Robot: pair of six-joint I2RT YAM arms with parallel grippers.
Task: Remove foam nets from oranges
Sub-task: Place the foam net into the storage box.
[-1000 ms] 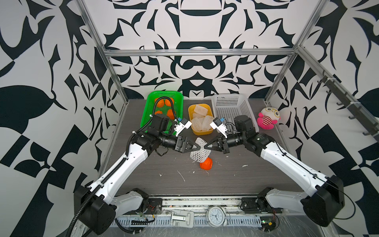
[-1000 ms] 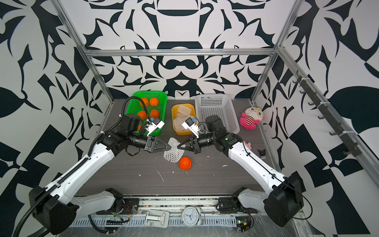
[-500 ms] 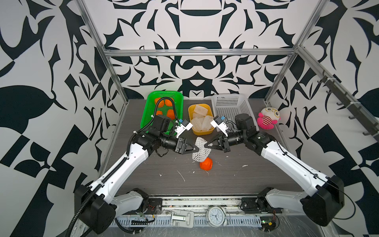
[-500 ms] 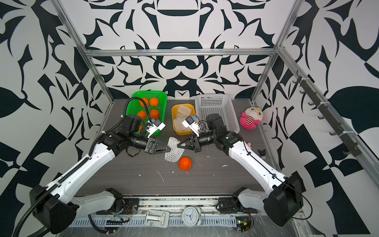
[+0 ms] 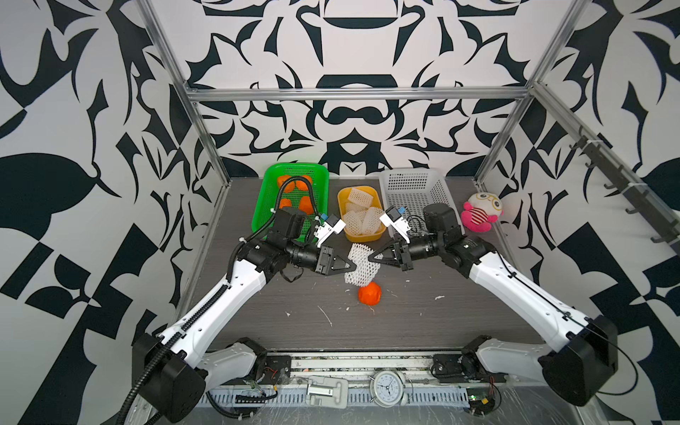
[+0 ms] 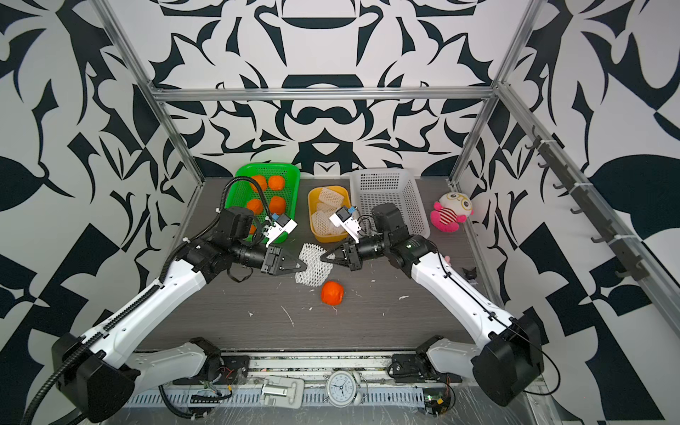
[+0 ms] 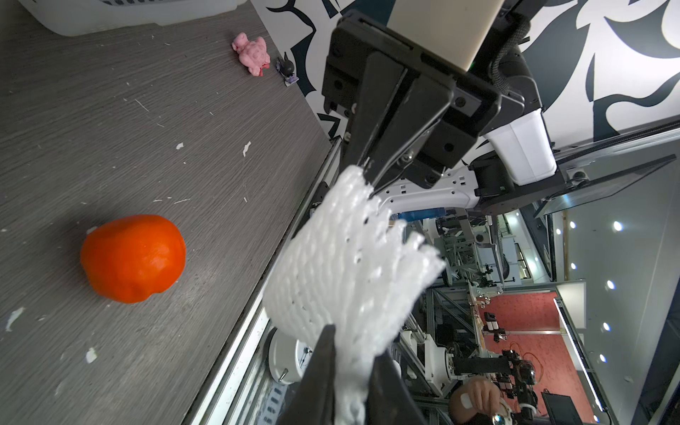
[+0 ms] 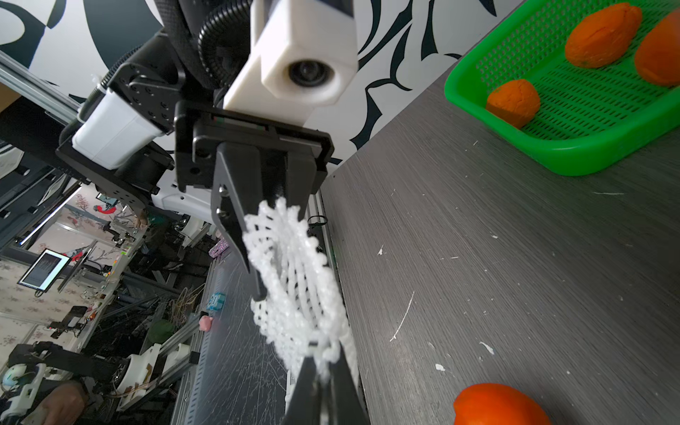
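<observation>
Top views & wrist cams show left gripper (image 7: pixel 351 353) & right gripper (image 8: pixel 323 358) clamping foam net (image 7: pixel 349 265).

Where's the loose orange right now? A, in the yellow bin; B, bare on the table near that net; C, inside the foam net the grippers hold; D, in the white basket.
B: the orange lies bare on the table, apart from the foam net pinched between the left gripper and right gripper.

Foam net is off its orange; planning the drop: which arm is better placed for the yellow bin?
Probably right. The left tool and right tool both pinch the foam net, but the right sits nearer the yellow bin; the left suits the orange.
</observation>
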